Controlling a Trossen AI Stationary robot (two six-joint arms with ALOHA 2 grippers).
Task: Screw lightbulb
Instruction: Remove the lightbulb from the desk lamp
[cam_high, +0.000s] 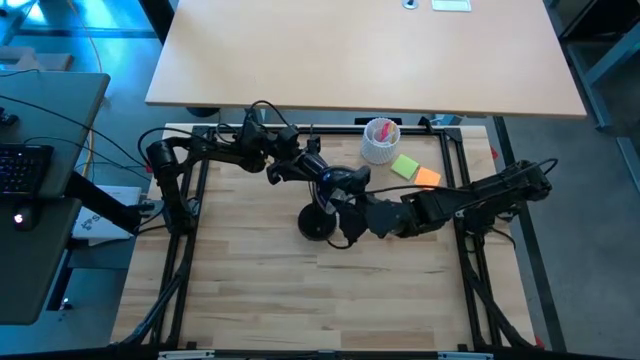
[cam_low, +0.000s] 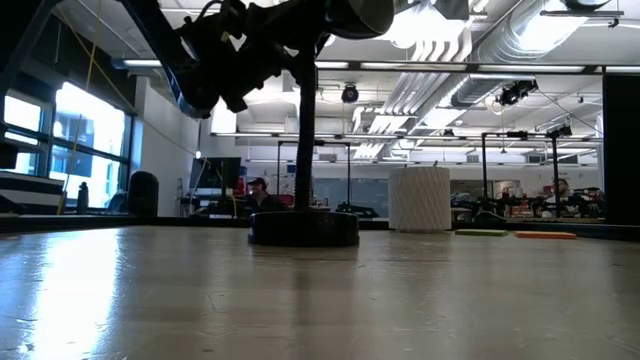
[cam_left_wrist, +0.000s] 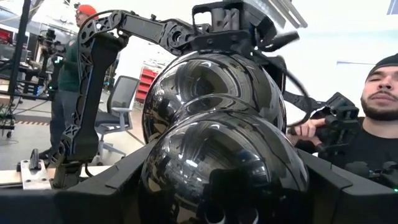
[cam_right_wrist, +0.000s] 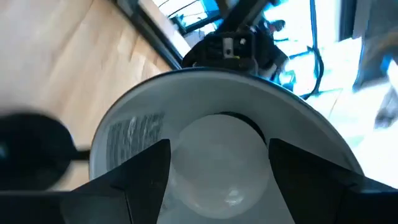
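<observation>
Mid-frame in the high view, both arms meet over the black desk lamp (cam_high: 322, 215) on the wooden counter (cam_high: 300, 300). The right gripper (cam_right_wrist: 217, 165) has its jaws closed on the lightbulb (cam_right_wrist: 217, 158), which sits inside the lamp's white-lined shade (cam_right_wrist: 134, 127). The left gripper (cam_left_wrist: 217, 180) has its jaws spread wide around the lamp's glossy black head (cam_left_wrist: 214, 87). A white ribbed cup (cam_high: 380, 140) and sticky notes (cam_high: 415, 171) lie toward the upper right.
</observation>
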